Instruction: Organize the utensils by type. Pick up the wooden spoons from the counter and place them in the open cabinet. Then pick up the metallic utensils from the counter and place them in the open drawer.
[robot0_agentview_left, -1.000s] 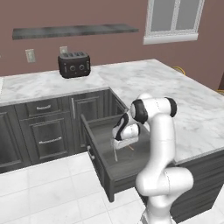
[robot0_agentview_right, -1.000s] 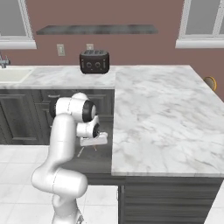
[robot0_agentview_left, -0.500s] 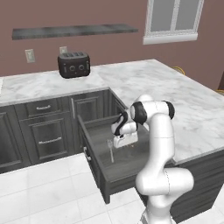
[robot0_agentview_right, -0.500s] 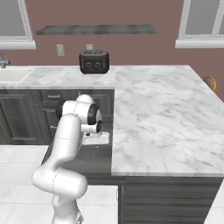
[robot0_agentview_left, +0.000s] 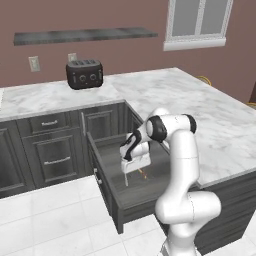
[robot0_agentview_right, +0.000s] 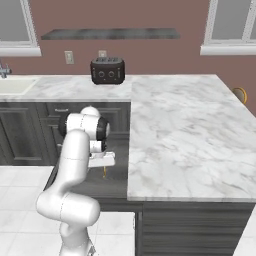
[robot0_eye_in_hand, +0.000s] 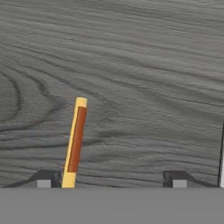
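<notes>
The claw (robot0_eye_in_hand: 111, 179) stands wide, its two dark finger tips (robot0_eye_in_hand: 45, 179) far apart and closed on nothing. A thin yellow-gold utensil handle with a red-brown stripe (robot0_eye_in_hand: 75, 142) lies on the dark grey wood-grain floor of the wide, shallow drawer (robot0_eye_in_hand: 131, 65), just inside the left tip in the hand view; whether it touches that tip cannot be told. From the left base view the claw (robot0_agentview_left: 131, 167) points down over the open drawer (robot0_agentview_left: 107, 192), and a small orange-gold glint marks the utensil (robot0_agentview_left: 142, 173) on the drawer floor just beside it. The drawer's front and side walls ring the claw closely. The white arm bends sharply at its dark elbow and reaches down and left from its base beside the white marble counter with grey veins (robot0_agentview_left: 200, 110). A black toaster (robot0_agentview_left: 84, 74) sits on the far counter, well apart. In the right base view the arm's upper links cover most of the drawer (robot0_agentview_right: 112, 182).
</notes>
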